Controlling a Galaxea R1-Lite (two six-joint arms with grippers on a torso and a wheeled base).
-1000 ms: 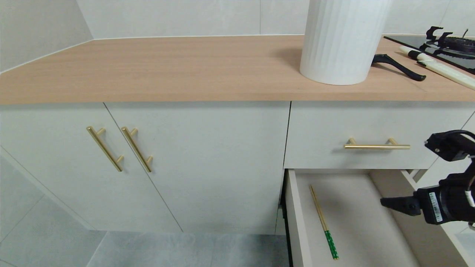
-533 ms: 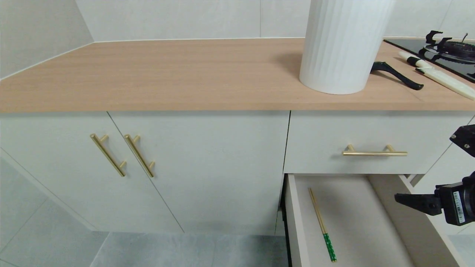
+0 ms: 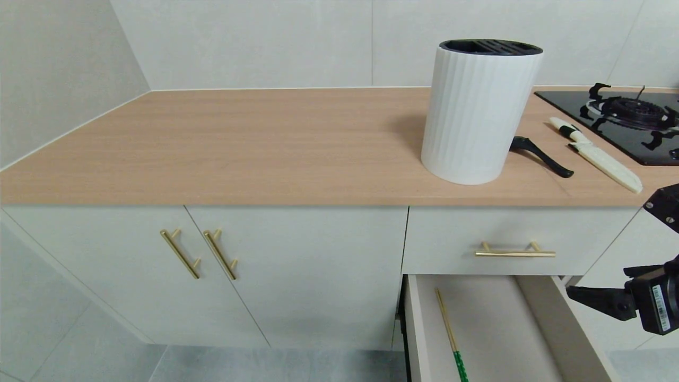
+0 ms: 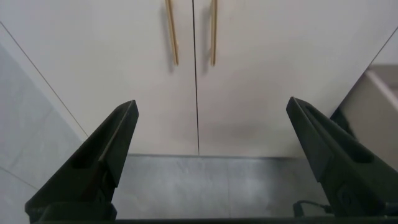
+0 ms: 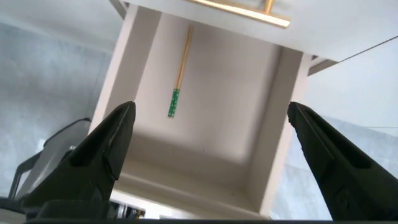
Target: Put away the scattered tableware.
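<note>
Black right pincer hangs wide above the open drawer containing chopsticks; left pincer gapes too.

Chopsticks are laid in the open drawer, near its left wall. On the countertop above, a knife block is set; a utensil and a knife are placed to its right.

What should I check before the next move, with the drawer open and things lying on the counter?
1. Lower drawer open: ok.
2. Chopsticks lying inside it: ok.
3. Right gripper open, empty: ok.
4. Left gripper open, empty: ok.
5. White knife put away: not ok, it lies on the countertop.
6. Black-handled tool identified: cannot tell, one end hidden behind the knife block.
</note>
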